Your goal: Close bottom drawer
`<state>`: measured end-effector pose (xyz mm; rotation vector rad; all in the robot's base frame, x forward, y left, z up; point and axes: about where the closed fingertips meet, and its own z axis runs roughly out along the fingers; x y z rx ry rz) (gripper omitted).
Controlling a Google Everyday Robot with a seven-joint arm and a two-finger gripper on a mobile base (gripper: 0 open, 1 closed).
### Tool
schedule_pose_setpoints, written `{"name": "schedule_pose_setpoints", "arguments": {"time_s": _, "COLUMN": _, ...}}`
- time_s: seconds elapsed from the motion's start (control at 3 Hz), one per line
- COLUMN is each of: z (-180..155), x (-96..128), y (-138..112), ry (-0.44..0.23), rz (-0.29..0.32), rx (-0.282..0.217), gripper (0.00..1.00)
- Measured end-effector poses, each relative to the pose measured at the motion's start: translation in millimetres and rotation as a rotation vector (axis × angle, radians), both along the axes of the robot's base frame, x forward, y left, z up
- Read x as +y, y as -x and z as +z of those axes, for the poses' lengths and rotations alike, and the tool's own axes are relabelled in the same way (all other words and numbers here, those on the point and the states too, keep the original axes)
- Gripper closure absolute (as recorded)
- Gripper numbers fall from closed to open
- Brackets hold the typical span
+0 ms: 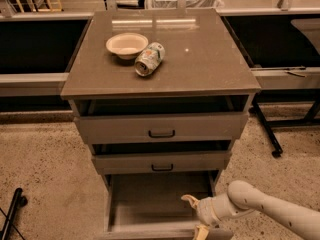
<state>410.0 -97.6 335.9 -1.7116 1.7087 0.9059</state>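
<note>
The bottom drawer (150,204) of the grey cabinet is pulled far out, and its long pale box shows empty. Its front panel lies at the bottom edge of the view, mostly cut off. My gripper (196,216) reaches in from the lower right on a pale arm. It sits over the drawer's right front corner, one yellowish finger (190,200) above the box and the other (201,232) down at the front panel. The fingers stand apart and hold nothing.
The top drawer (161,128) and middle drawer (161,162) are each slightly open. A bowl (127,45) and a tipped can (149,59) lie on the cabinet top. A dark stand leg (11,215) is at lower left. A table frame leg (265,129) stands at right.
</note>
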Motion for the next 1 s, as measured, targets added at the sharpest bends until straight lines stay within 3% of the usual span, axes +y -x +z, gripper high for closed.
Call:
{"name": "schedule_pose_setpoints", "arguments": {"time_s": 0.33, "z": 0.0, "x": 0.0, "y": 0.0, "ry": 0.000, "rz": 0.000, "rx": 0.000, "gripper": 0.00}}
{"name": "schedule_pose_setpoints", "arguments": {"time_s": 0.67, "z": -19.4, "x": -8.4, "y": 16.1, "ry": -0.009, "rz": 0.020, "rx": -0.094, "gripper": 0.03}}
{"name": "schedule_pose_setpoints", "arguments": {"time_s": 1.0, "z": -29.1, "x": -17.9, "y": 30.3, "ry": -0.009, "rz": 0.035, "rx": -0.180, "gripper": 0.25}}
